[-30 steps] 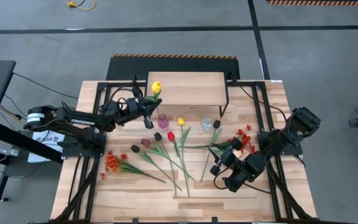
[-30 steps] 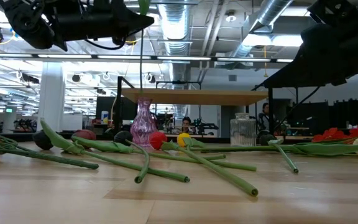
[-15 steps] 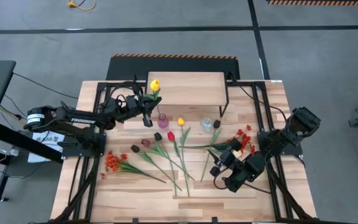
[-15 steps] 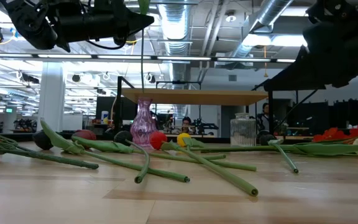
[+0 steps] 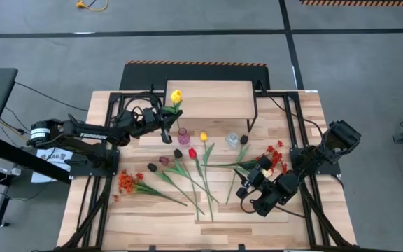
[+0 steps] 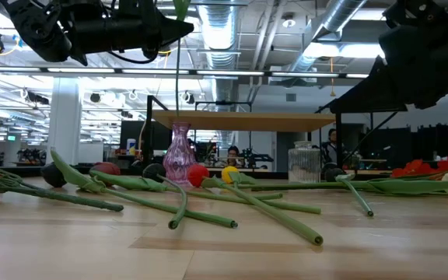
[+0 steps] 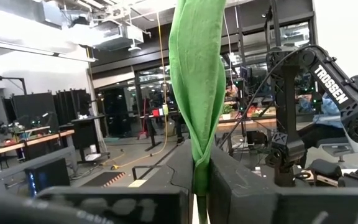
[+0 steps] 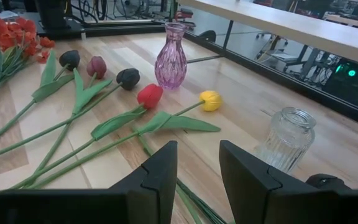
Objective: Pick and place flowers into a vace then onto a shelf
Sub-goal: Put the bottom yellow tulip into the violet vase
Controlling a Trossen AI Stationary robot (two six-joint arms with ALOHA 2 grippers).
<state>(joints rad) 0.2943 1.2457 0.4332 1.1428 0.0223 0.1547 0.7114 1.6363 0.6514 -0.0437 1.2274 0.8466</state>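
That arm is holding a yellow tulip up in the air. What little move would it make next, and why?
Probably lower it straight down. The left gripper is shut on the yellow tulip, whose stem hangs just above the pink vase, so easing down should slip the stem into the neck. The right gripper waits open.
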